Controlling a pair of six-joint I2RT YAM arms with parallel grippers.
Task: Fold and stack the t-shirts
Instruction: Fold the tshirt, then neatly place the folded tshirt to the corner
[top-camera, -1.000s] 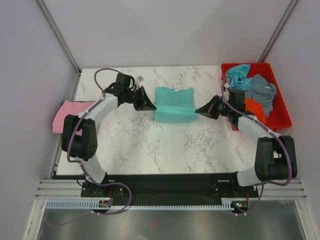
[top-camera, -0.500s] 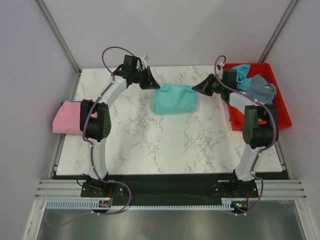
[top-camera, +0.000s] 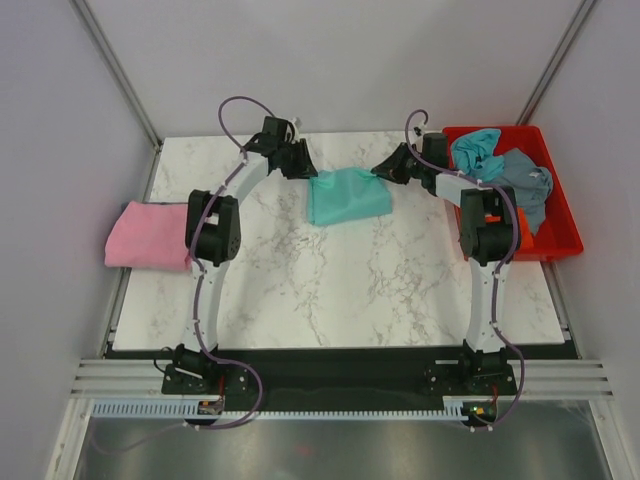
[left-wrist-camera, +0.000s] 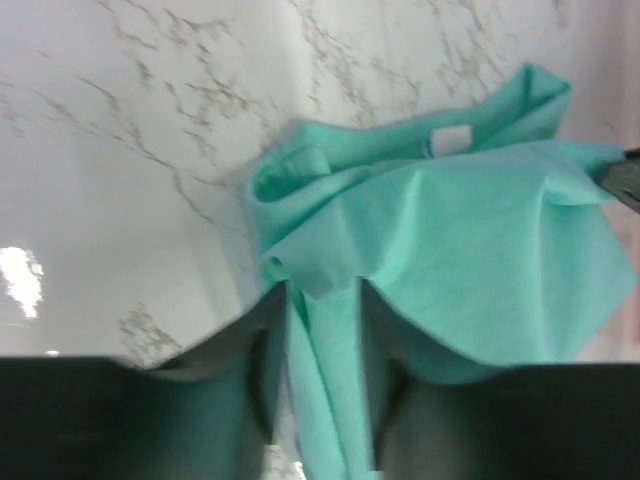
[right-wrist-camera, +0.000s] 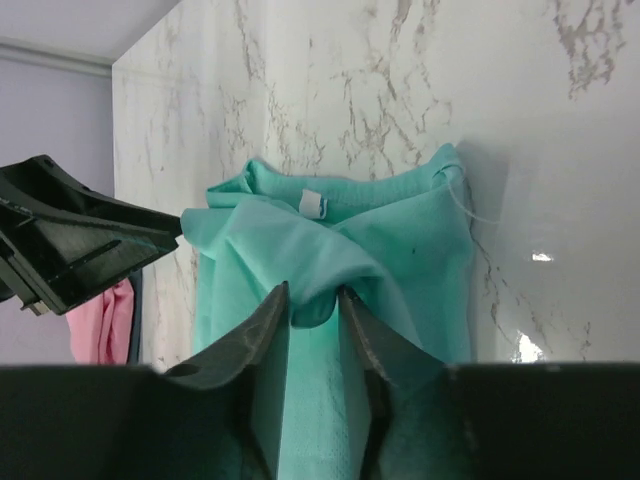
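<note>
A teal-green t-shirt lies folded at the back middle of the marble table, with its white neck label facing up. My left gripper is at the shirt's far left corner. My right gripper is at its far right corner. In the left wrist view the left gripper has its jaws parted, and a loose strip of teal cloth runs between them. The right gripper also stands a little open, with a small fold of the shirt between its tips.
A folded pink t-shirt lies at the table's left edge. The red tray at the back right holds a light blue t-shirt, a grey-blue one and an orange one. Both arms reach far back, close to the rear wall.
Both grippers carried the shirt's near edge up and over to its far edge, folding it in half. Their jaws, shut on the cloth before, have now parted.
</note>
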